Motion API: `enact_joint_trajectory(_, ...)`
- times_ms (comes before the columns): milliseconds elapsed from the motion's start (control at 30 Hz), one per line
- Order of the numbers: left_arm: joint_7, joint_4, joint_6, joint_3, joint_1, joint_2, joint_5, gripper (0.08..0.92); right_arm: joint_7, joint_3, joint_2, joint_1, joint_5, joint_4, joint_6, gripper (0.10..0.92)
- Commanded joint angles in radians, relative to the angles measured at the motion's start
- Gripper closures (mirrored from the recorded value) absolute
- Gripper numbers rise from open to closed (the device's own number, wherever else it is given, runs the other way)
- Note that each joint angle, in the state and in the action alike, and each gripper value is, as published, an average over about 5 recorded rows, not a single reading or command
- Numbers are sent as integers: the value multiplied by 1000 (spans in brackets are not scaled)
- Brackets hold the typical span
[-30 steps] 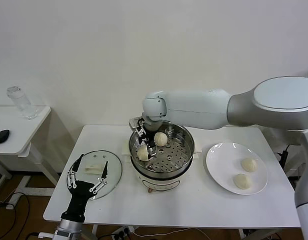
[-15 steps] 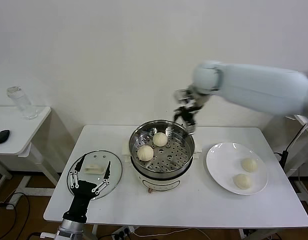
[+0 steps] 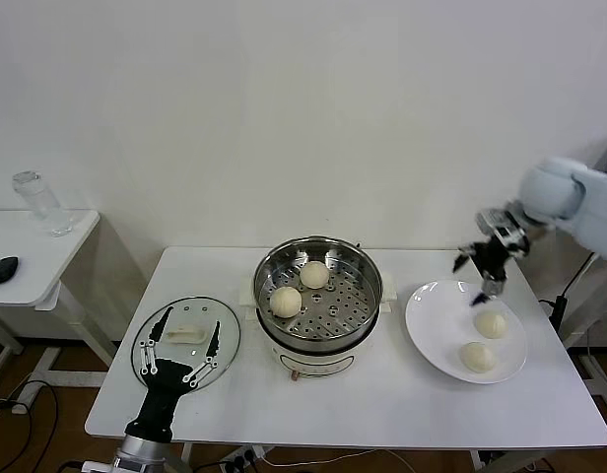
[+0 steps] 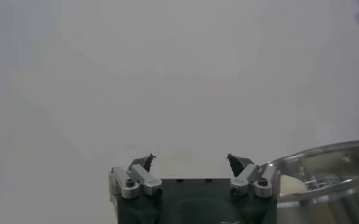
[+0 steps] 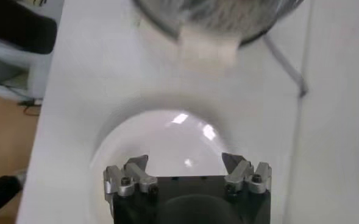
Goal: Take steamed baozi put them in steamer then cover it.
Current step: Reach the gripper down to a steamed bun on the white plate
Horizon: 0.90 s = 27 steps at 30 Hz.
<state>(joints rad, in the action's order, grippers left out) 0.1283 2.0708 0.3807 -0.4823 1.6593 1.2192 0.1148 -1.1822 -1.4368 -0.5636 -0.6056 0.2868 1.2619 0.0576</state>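
The steel steamer point(image 3: 358, 264) stands mid-table on its white cooker base and holds two baozi, one at the back point(image 3: 314, 274) and one at the left point(image 3: 286, 301). Two more baozi point(image 3: 491, 324) point(image 3: 477, 356) lie on the white plate point(image 3: 432, 320) at the right. My right gripper point(image 3: 480, 273) is open and empty, hovering above the plate's far edge; its wrist view shows the bare plate point(image 5: 167, 140) below. The glass cover point(image 3: 225, 340) lies flat at the table's left. My left gripper point(image 3: 176, 347) is open and empty over the cover.
A side table point(image 3: 37, 251) at the far left carries a glass jar point(image 3: 39, 202) and a black object point(image 3: 2, 268). The table's front edge runs close below the cover and the plate. The wall stands behind the table.
My right gripper let go of a baozi in the steamer, rose, and swung right to above the plate. The left arm has hardly moved.
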Motion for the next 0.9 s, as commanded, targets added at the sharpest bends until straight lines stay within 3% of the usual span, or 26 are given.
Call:
enact_joint_trajectory(33,0,-2,-2,-2,3,2,6,177,4,91,102,238,-98,-19,-44,203)
enact_joint_trajectory(900,2,-8,3,-20,20,5,8,177,139,228,9,421,-142,-109,-4,203)
